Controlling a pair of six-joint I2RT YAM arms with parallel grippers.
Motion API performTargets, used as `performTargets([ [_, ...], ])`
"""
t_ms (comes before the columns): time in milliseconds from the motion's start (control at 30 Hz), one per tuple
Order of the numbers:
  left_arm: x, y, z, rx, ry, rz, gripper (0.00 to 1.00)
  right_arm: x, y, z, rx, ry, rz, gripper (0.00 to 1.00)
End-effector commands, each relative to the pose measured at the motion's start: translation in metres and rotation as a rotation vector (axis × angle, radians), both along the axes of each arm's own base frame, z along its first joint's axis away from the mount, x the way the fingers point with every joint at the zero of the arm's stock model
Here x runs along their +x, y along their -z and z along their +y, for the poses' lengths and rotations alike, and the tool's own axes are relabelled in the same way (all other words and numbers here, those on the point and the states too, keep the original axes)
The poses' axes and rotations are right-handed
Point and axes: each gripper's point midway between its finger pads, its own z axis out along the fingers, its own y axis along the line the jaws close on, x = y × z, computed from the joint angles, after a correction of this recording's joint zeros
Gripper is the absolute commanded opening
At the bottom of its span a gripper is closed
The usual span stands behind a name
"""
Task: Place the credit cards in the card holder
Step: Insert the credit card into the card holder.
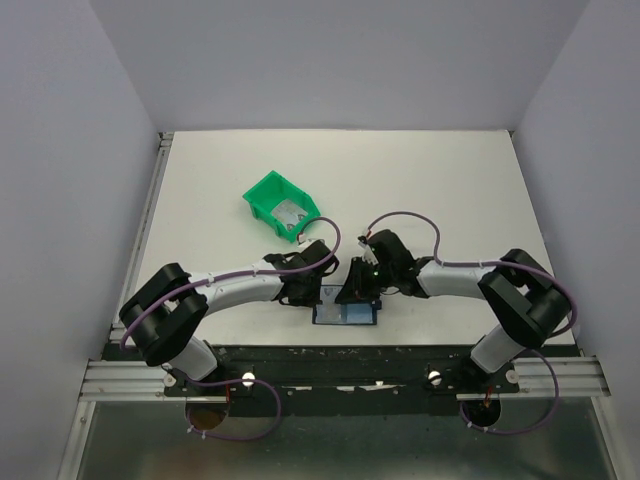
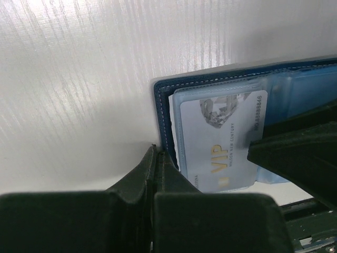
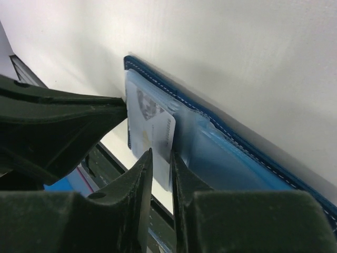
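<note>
Card holder lies open, VIP credit card in clear pocket. Left gripper clenched empty, tips at holder's edge. Right gripper slightly parted over card.

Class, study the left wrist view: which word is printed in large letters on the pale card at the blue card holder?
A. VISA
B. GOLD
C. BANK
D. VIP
D: gold letters spelling VIP show on the credit card, which lies against the open card holder.
</note>
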Motion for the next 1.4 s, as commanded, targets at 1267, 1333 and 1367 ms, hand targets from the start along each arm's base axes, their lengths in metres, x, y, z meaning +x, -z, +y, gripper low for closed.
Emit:
performTargets([
  [1267, -0.008, 0.007, -0.008, -0.048, 0.037, 0.029, 0.0, -0.002, -0.007, 0.011, -0.078, -0.051, -0.002, 0.15],
  [1333, -0.008, 0.006, -0.007, -0.045, 0.034, 0.025, 0.0, -0.002, -0.01, 0.012, -0.066, -0.053, -0.011, 0.16],
  [1367, -0.008, 0.005, -0.005, -0.036, 0.031, 0.024, 0.0, -0.002, -0.012, 0.01, -0.071, -0.047, -0.015, 0.17],
])
